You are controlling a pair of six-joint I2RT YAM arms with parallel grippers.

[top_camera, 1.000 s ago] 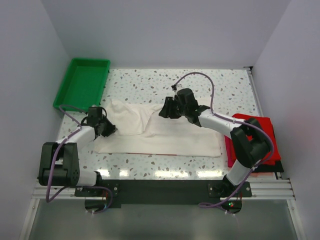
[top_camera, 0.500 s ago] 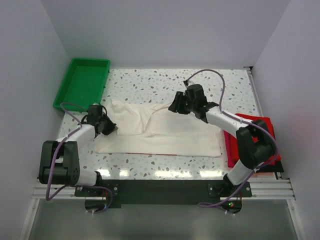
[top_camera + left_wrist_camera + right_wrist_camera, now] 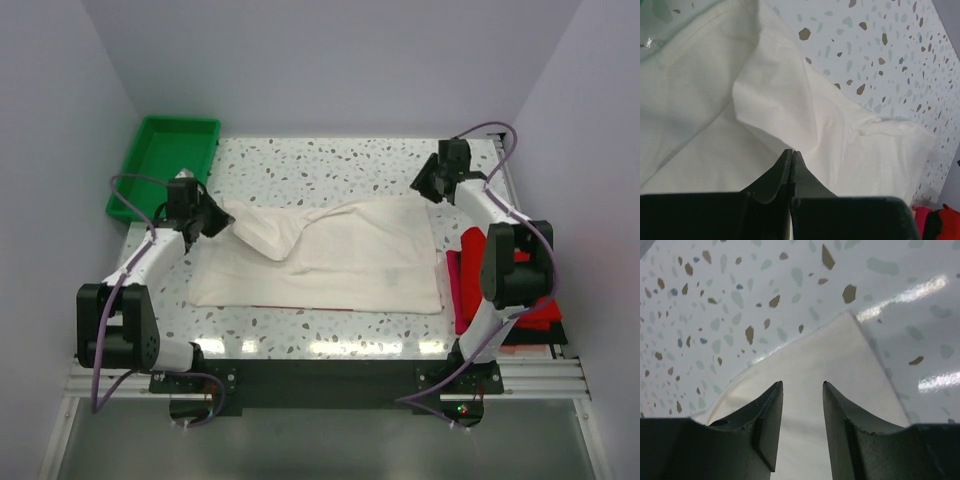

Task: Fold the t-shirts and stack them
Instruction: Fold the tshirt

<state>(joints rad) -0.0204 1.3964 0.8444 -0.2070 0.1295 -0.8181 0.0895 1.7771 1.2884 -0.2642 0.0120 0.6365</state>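
Pinching a bunched fold of the off-white t-shirt (image 3: 340, 260) at 10 o'clock, left gripper (image 3: 222, 222) is clamped on it. Right gripper (image 3: 420, 189) hangs half-open over the 2 o'clock corner, holding nothing. Shirt lies mid-table: light, limp, likely to sag, so grab corners.

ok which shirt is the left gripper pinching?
The off-white shirt spread mid-table: the left gripper is shut on its bunched left end. The red shirts lie stacked at the right edge.

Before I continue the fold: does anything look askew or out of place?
Only the off-white t-shirt: its left end is bunched into a raised ridge at the left gripper's shut fingers; the rest lies mostly flat.
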